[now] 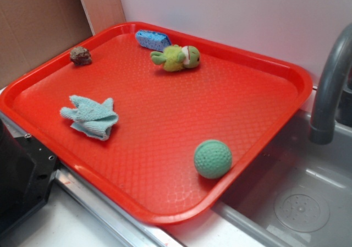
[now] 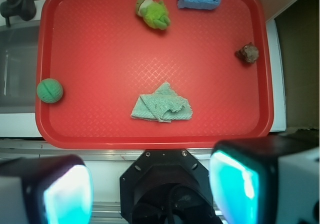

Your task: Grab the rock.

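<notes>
Red tray [image 1: 264,65] carries everything. Gripper [image 2: 150,186] hangs above the tray's near edge, fingers spread wide, holding nothing. Green ball [image 1: 213,158], cloth [image 1: 91,116] lie well apart; frog toy [image 1: 176,58], sponge [image 1: 153,39] lie close together. Rock [image 1: 80,55] sits alone near the tray's rim: likely hard, dense, rough, grippy. Pinch across its widest middle.

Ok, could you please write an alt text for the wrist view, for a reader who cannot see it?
Seen from above, a red tray holds a small brown rock near its right edge, a crumpled teal cloth, a green ball, a green frog toy and a blue sponge. The open claw is below the tray, holding nothing.
</notes>
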`<state>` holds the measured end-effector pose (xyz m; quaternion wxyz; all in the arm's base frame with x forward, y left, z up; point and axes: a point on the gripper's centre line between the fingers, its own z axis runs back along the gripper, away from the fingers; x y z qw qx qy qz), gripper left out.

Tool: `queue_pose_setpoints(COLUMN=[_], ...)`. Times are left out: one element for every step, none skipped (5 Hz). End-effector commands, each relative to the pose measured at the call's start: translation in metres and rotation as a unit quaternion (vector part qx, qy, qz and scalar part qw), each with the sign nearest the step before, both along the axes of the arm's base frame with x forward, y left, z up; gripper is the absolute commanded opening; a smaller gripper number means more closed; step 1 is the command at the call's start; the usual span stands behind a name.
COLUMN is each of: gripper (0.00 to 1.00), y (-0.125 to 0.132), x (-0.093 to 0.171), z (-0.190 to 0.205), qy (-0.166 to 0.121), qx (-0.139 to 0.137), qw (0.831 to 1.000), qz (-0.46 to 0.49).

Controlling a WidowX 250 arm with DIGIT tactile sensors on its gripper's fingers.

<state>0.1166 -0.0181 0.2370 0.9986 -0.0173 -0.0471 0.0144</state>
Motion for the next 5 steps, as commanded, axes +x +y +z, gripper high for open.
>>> queue_pose_setpoints(gripper=[1.0, 1.0, 1.0, 1.0, 1.0], y=[0.0, 0.05, 0.099, 0.136, 0.136], x=[0.0, 0.041, 0.071, 0.101, 0.101], z=[0.0, -0.05, -0.081, -0.098, -0.098], qy=[0.0, 0.084, 0.077, -0.007, -0.007], qx=[0.0, 0.006, -0.041, -0.015, -0.015], qw=[1.0, 0.989, 0.983, 0.959, 0.959], qz=[0.0, 0.123, 0.16, 0.284, 0.284])
